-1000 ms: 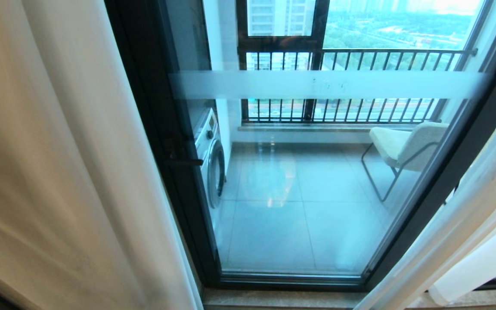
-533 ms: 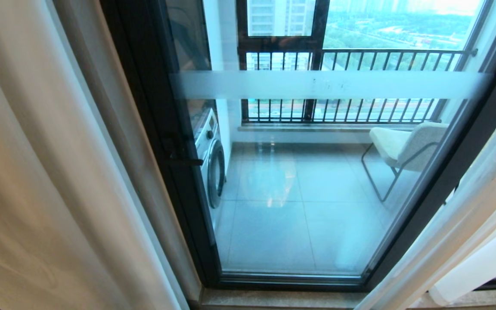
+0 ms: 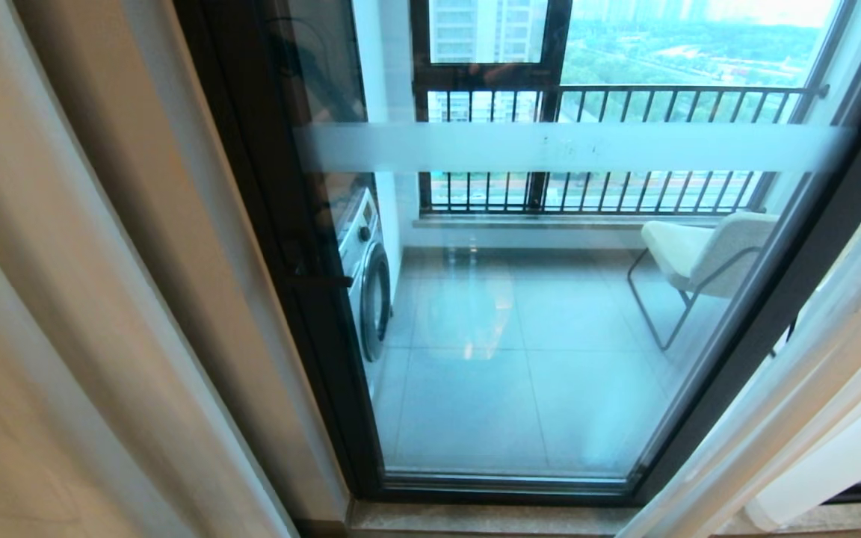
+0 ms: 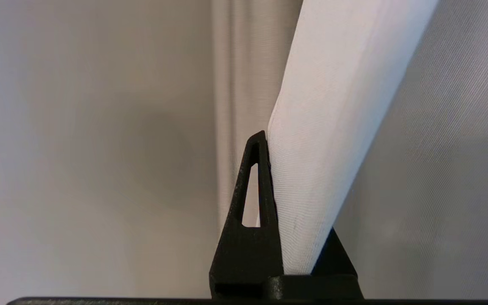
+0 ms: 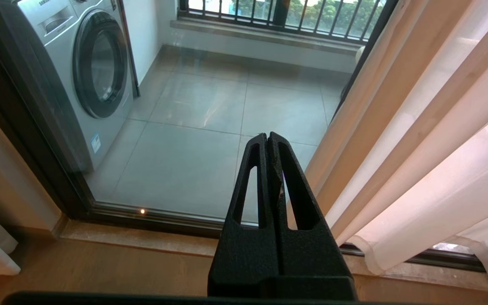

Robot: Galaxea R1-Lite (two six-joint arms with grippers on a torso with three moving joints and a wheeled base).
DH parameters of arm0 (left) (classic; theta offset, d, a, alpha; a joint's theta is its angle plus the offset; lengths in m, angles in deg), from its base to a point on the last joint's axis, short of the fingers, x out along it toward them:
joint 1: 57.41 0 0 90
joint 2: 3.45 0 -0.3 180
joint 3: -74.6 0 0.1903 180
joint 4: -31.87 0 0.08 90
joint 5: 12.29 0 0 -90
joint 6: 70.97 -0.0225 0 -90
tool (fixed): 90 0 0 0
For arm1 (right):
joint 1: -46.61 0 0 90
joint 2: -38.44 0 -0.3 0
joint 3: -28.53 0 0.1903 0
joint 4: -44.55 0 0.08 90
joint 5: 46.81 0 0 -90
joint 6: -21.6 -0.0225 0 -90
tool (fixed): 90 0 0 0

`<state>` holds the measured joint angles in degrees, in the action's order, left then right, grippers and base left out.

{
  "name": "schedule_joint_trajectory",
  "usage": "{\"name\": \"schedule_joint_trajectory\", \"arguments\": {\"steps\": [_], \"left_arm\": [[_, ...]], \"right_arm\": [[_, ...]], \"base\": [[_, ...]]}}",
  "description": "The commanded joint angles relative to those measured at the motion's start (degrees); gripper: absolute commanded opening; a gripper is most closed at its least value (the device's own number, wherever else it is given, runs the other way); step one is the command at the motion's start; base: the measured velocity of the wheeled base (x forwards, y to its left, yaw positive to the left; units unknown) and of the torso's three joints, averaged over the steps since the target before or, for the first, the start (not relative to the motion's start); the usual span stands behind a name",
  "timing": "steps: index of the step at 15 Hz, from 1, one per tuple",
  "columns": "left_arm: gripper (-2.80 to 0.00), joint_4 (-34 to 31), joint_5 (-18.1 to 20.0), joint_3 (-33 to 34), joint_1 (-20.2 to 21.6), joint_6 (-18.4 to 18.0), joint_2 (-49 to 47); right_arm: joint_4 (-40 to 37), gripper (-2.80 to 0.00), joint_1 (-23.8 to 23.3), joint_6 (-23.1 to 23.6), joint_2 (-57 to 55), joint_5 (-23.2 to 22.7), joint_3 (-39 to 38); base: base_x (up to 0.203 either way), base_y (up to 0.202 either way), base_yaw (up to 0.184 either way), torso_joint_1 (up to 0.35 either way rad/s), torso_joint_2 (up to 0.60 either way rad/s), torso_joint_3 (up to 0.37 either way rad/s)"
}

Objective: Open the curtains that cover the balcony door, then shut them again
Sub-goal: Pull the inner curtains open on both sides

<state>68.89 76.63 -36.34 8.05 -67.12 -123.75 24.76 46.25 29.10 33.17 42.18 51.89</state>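
The balcony door (image 3: 550,321), black-framed glass with a frosted stripe (image 3: 565,147), stands uncovered in the middle of the head view. The sheer white curtains hang bunched at either side, the left panel (image 3: 64,314) and the right panel (image 3: 812,388). Neither arm shows in the head view. In the left wrist view my left gripper (image 4: 271,144) is shut on a fold of the left curtain (image 4: 328,127); one black finger (image 4: 252,203) shows and the other is hidden behind the fabric. My right gripper (image 5: 266,134) is shut and empty, held low before the door's bottom rail, beside the right curtain (image 5: 417,169).
Behind the glass stand a washing machine (image 3: 367,276) on the left, a pale chair (image 3: 699,254) on the right and a black-barred railing window (image 3: 625,97). A stone threshold (image 3: 475,519) runs along the door's foot, with wooden floor (image 5: 100,271) before it.
The left curtain has been drawn farther left, baring more of the wall beside the door frame. The door, the right curtain and the camera have stayed put.
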Motion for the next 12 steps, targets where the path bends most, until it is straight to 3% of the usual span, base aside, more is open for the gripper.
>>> {"name": "schedule_joint_trajectory", "arguments": {"steps": [1,4,12], "left_arm": [[-2.8,0.18,0.02,-1.28,0.03,0.1,-1.68],[-2.8,0.19,0.11,-1.35,-3.2,0.83,-1.6],[-2.8,-0.27,0.02,-3.23,-17.01,0.67,-0.46]], "right_arm": [[0.02,-2.8,0.0,0.07,-0.26,-0.04,0.0],[0.11,-2.8,0.0,0.07,-0.26,-0.04,0.0],[0.05,-2.8,0.0,0.07,-0.18,-0.04,0.0]], "base": [[0.0,0.0,0.0,0.0,0.0,0.0],[0.0,0.0,0.0,0.0,0.0,0.0],[0.0,0.0,0.0,0.0,0.0,0.0]]}}
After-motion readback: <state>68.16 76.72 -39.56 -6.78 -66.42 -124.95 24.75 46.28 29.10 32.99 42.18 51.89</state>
